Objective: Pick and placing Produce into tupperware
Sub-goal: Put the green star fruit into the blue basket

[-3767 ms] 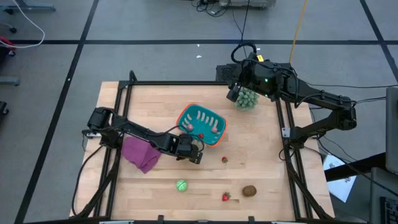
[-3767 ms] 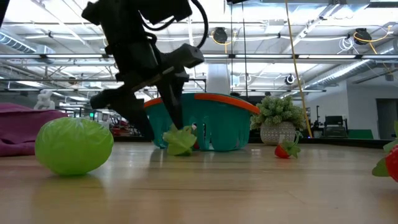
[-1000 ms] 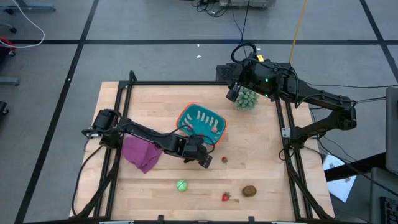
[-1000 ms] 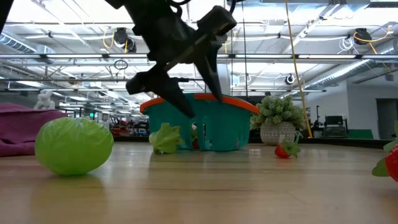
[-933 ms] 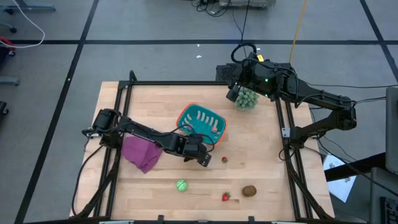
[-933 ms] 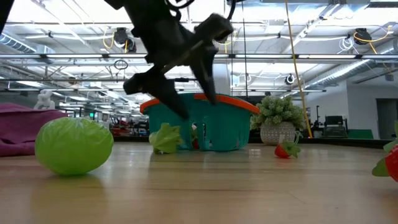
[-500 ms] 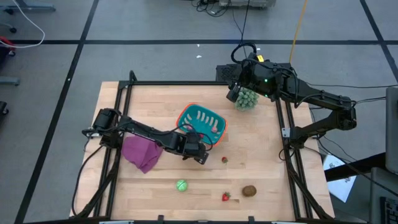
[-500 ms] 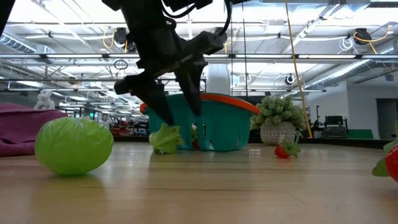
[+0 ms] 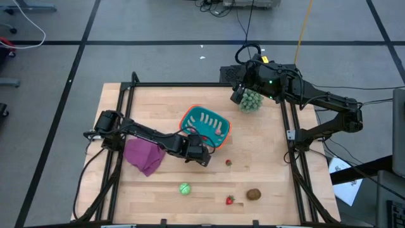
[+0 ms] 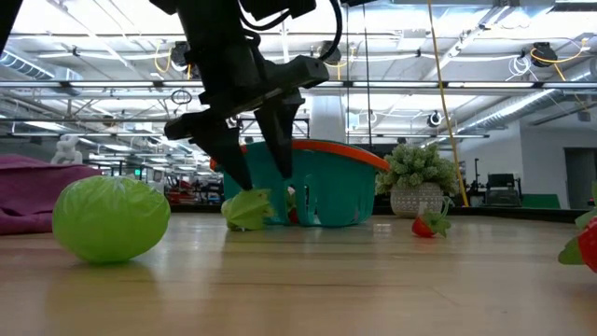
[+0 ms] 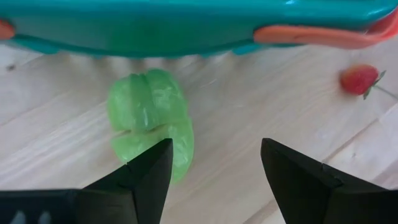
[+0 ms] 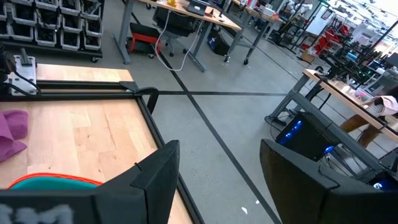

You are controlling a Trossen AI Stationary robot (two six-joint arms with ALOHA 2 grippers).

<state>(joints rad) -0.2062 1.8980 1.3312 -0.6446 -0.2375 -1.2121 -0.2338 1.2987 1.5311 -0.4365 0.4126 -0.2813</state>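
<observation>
My left gripper (image 9: 202,156) hangs open at the near side of the teal, orange-rimmed basket (image 9: 206,125). Its fingers point down just above a green leafy piece (image 11: 149,120) that lies on the table against the basket wall (image 10: 322,196). In the low view the gripper (image 10: 259,179) stands over that piece (image 10: 247,209). A green ball (image 9: 184,188), two strawberries (image 9: 228,163) (image 9: 230,200) and a brown kiwi (image 9: 254,194) lie on the table. My right gripper (image 12: 217,155) waits open at the far right corner.
A purple cloth (image 9: 144,156) lies left of my left arm. A spiky pale-green plant ball (image 9: 252,101) stands under my right gripper at the far right. Small pieces lie inside the basket. A black frame runs along the table's edges. Bare wood lies between the basket and the near produce.
My left gripper has shifted slightly and has risen a little above the green leafy piece. It stays open. The leafy piece has moved a little.
</observation>
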